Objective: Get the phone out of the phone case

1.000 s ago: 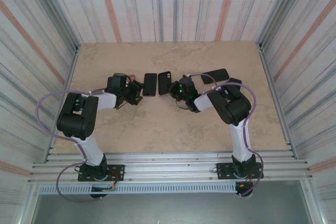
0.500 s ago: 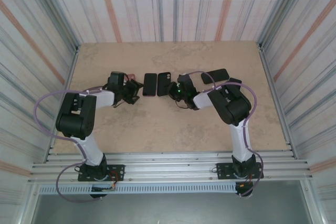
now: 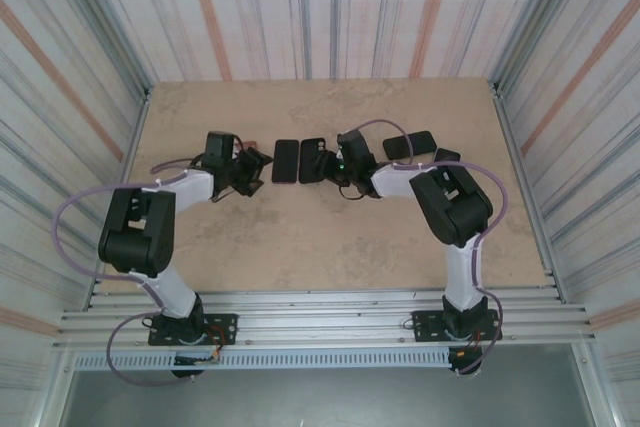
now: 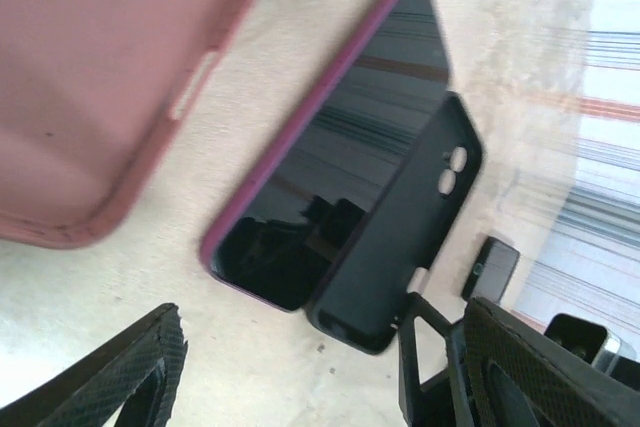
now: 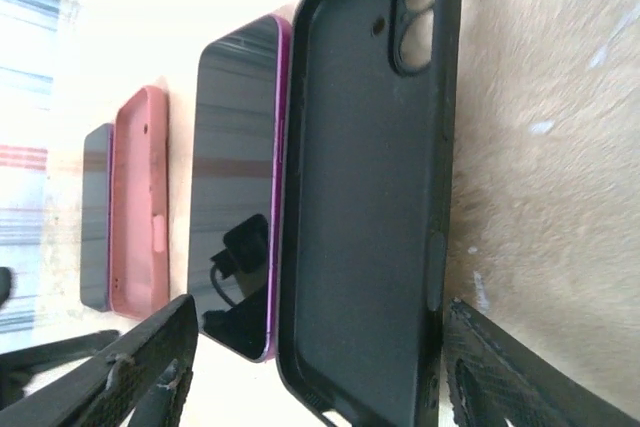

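Beige table (image 3: 300, 237) inside striped walls: phone uncased, both grippers empty.
Toward the table's far edge, about midway along it, the phone (image 4: 330, 167) lies screen up, bare, with a magenta frame (image 5: 275, 147). An empty black case (image 5: 370, 177) lies just beside it on the right arm's side. The left gripper (image 4: 325, 347) and right gripper (image 5: 320, 327) flank the pair, each with fingers spread wide, holding and touching nothing. This looks like the release step, with extraction already done. The next move probably calls for the right gripper to draw away, without catching the black case.
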